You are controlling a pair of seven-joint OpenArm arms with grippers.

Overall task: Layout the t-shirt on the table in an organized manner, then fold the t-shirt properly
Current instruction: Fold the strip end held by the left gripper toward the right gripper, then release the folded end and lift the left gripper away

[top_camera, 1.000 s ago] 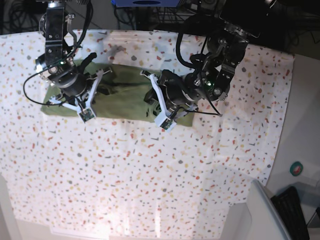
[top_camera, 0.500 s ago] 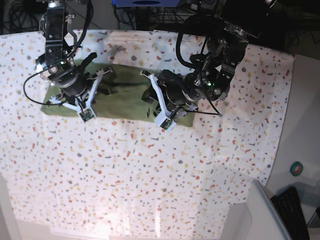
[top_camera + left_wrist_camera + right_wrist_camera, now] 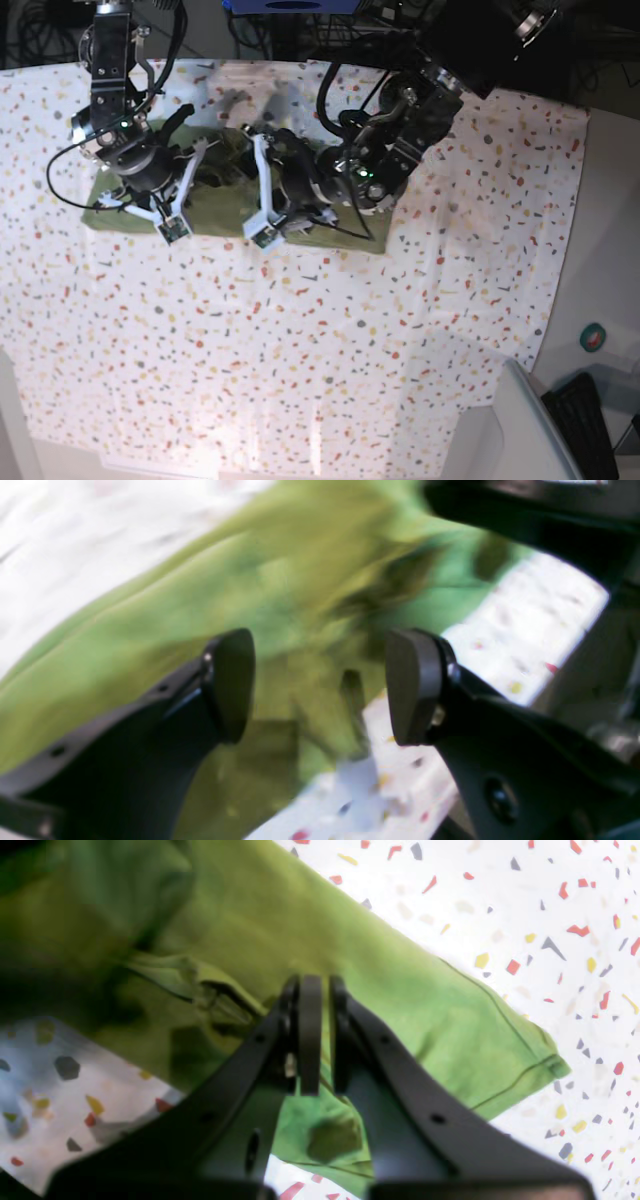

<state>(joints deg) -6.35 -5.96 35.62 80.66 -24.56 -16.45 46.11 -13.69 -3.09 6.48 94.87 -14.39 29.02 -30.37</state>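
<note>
The olive-green t-shirt (image 3: 220, 205) lies as a long folded strip across the far part of the speckled table (image 3: 300, 340). My left gripper (image 3: 252, 190) hangs over the strip's middle. In the blurred left wrist view it (image 3: 320, 685) stands open, with the t-shirt (image 3: 175, 605) below and nothing between the pads. My right gripper (image 3: 160, 190) sits on the strip's left end. In the right wrist view it (image 3: 322, 1035) is shut, with a thin sliver of green cloth between the pads, on the t-shirt (image 3: 425, 1005) near a hemmed edge.
A grey bin (image 3: 530, 430) and a dark keyboard-like object (image 3: 585, 420) stand beyond the table's lower right corner. A green tape roll (image 3: 593, 338) lies off the right edge. Black cables and equipment crowd the back.
My left gripper has opened and let go of the cloth. Its arm has swung left, from the strip's right end to its middle. The right arm has stayed put.
</note>
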